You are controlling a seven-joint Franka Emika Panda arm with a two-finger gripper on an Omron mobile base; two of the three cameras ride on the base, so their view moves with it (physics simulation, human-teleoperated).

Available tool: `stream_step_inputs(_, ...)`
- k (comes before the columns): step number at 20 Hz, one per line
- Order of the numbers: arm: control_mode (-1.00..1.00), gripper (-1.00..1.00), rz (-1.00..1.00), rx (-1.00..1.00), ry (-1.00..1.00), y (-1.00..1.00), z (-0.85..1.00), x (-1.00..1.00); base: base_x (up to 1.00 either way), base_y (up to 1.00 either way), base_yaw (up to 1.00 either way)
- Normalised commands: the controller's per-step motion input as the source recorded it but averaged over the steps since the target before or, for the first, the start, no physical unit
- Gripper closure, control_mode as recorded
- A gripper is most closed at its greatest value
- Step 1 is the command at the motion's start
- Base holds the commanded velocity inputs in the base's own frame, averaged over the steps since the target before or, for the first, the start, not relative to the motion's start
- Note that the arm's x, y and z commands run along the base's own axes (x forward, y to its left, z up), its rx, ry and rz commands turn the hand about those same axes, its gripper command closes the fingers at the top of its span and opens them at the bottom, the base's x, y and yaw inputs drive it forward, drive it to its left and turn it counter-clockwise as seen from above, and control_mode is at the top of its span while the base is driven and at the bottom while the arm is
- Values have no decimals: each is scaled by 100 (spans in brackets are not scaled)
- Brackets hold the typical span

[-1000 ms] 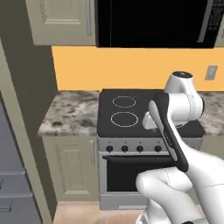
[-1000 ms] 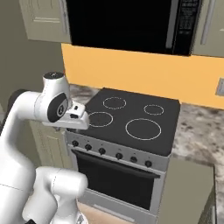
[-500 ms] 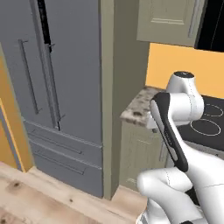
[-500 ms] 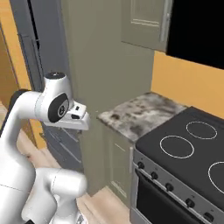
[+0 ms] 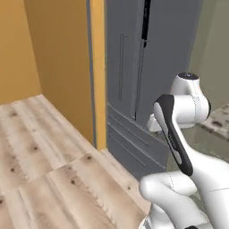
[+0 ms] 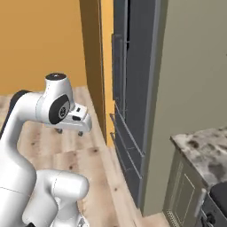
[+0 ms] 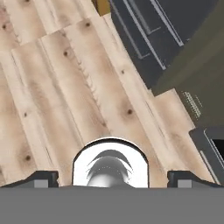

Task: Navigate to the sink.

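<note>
— Orange wall [image 5: 44,53] fills the left of the left base view, and a pale wooden floor [image 5: 40,147] runs along its foot. What stands to the right of that?

— A narrow orange end panel [image 5: 99,67], then a tall dark grey refrigerator [image 5: 134,67] touching it, with long vertical handles above and drawer fronts below. The floor in front of both is bare planking, wide open toward the left and the near edge.

— And the arm?

— The white arm [image 5: 179,129] rises at the lower right of that view, folded, its elbow in front of the refrigerator's lower drawers.

— Further right, from the right base view?

— An olive-grey side panel [image 6: 190,66] stands flush against the refrigerator. Beside it a speckled granite counter [image 6: 204,150] juts out over a base cabinet door [image 6: 186,195], and a dark stove corner [image 6: 219,195] touches the frame's right edge. The counter's corner is well apart from the arm.

— The jaws?

— In the hand view the gripper [image 7: 114,181] points down at the floor, its two fingertips [image 7: 41,178] set wide apart with nothing between them: released.

— And the sink?

— I cannot tell where it lies from these views.
</note>
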Motion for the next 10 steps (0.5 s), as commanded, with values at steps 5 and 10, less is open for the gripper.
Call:
stream_step_inputs(5,100,-100,0,0,0,0,0,0,22,71,69)
stream_step_inputs(10,100,-100,0,0,0,0,0,0,34,75,66)
